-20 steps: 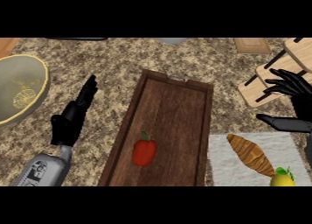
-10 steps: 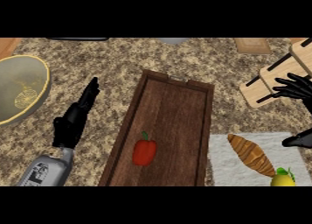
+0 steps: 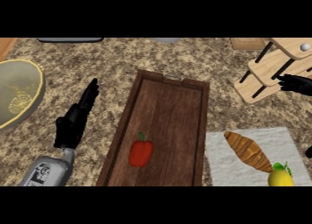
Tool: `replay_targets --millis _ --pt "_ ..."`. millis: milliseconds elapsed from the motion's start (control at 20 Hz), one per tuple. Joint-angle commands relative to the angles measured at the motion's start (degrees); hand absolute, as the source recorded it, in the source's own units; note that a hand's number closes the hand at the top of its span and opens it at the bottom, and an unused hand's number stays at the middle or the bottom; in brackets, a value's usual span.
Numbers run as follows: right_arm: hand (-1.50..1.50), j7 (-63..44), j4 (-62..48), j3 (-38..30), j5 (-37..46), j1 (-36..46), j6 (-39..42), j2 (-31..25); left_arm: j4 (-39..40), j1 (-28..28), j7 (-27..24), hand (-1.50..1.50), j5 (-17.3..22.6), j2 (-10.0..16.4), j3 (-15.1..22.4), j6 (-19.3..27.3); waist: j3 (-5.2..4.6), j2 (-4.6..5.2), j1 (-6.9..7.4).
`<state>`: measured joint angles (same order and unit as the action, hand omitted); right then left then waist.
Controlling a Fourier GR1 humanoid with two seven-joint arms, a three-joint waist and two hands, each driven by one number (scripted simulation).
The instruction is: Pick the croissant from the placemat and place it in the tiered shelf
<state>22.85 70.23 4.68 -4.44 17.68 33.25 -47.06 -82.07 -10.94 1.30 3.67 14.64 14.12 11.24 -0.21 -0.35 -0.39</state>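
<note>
The golden-brown croissant lies at a slant on the pale grey placemat at the lower right. Beside its lower end sits a yellow lemon. The wooden tiered shelf stands at the upper right. My right hand shows only partly at the right edge; its fingers are spread just right of the shelf's lower boards, and its thumb sticks in further down, right of the croissant. It holds nothing. My left hand rests open at the left, fingers pointing up.
A long wooden tray runs down the middle with a red bell pepper in it. A large yellow-rimmed bowl stands at the far left. The counter is speckled stone.
My right hand has slid to the right, from above the placemat out toward the view's edge beside the shelf. The croissant and my left hand have stayed where they were.
</note>
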Motion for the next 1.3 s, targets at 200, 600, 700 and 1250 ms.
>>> replay_targets --millis 200,600,700,1250 --pt "-1.5 -10.2 15.1 5.1 10.8 -0.4 0.7 -7.5 0.9 0.1 -0.9 0.0 0.8 1.8 -2.0 -2.8 0.1 0.04 -0.13" --pt "-1.5 -18.8 30.4 -1.1 11.3 -11.2 3.4 -5.3 -2.6 1.8 0.7 0.0 -1.4 -0.2 -3.1 -3.4 0.19 0.17 -0.01" --pt "-1.5 -21.0 33.1 -0.3 13.8 -13.3 0.8 -0.9 -2.4 1.4 2.0 0.0 -3.3 -2.3 -1.7 -2.4 0.2 0.22 0.03" --pt "-1.5 -25.1 40.6 -6.8 18.8 -17.3 6.5 6.3 -3.6 2.2 2.2 0.0 -5.7 -4.2 -4.7 -5.0 0.21 0.27 0.2"
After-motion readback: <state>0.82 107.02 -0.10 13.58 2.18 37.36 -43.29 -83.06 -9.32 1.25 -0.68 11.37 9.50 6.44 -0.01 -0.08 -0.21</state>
